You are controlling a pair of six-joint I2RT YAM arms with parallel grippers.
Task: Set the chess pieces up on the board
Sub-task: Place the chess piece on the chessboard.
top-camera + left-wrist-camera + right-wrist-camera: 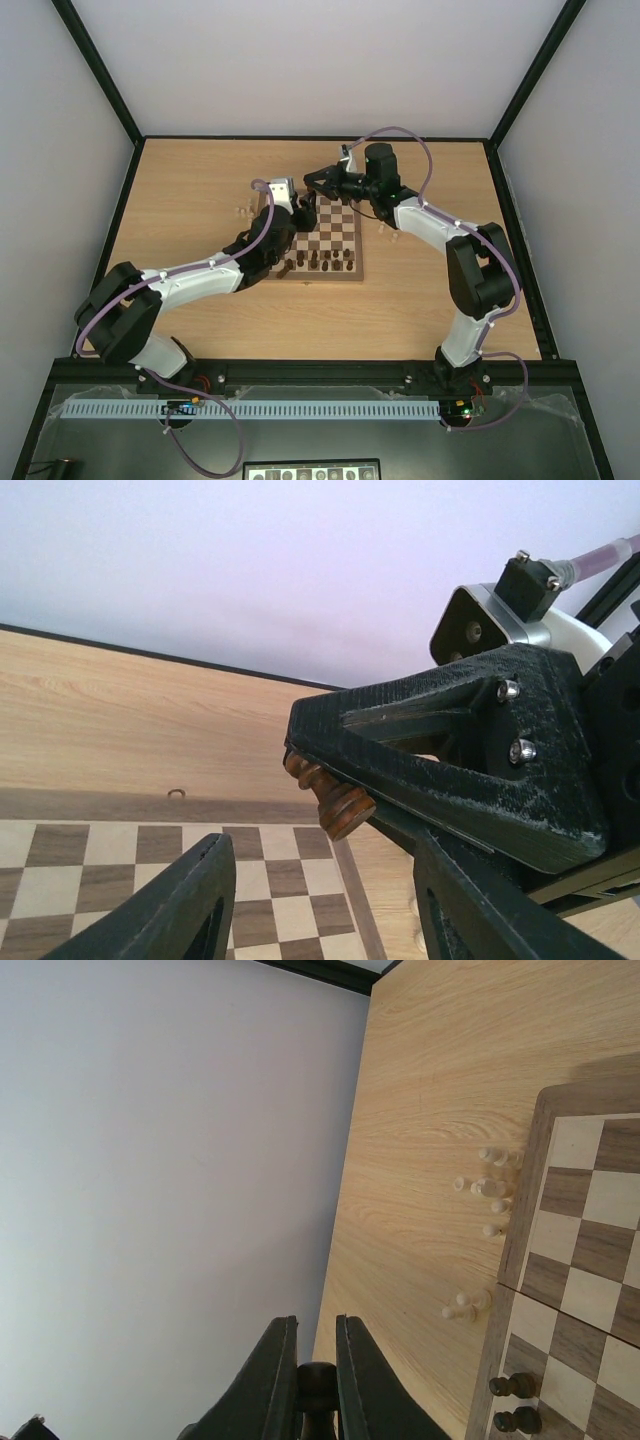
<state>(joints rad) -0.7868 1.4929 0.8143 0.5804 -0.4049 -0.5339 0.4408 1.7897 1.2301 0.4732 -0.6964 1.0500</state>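
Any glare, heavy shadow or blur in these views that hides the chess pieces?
Top external: even light, soft shadows, no glare, though the chess pieces look tiny. Right wrist: the dark piece in the right gripper is close, dark and indistinct. Left wrist: the board is clear, no glare.

The light wooden tabletop (pixel 350 320) is showing a smooth, matt grain, while the square wooden chessboard with dark brown and cream checks (pixel 90 865) is giving off a faint satin sheen. The dark brown turned wooden chess piece (pixel 338 805) is looking polished and ringed with lathe grooves, and the pale cream wooden pieces (pixel 490 1188) are looking smooth. The black plastic fingers (pixel 440 770) of the right gripper (pixel 317 1365) are showing a rough, grainy printed texture, with shiny silver metal screws (pixel 510 691) set in. The arms' white shells (pixel 190 280) are looking like glossy plastic.
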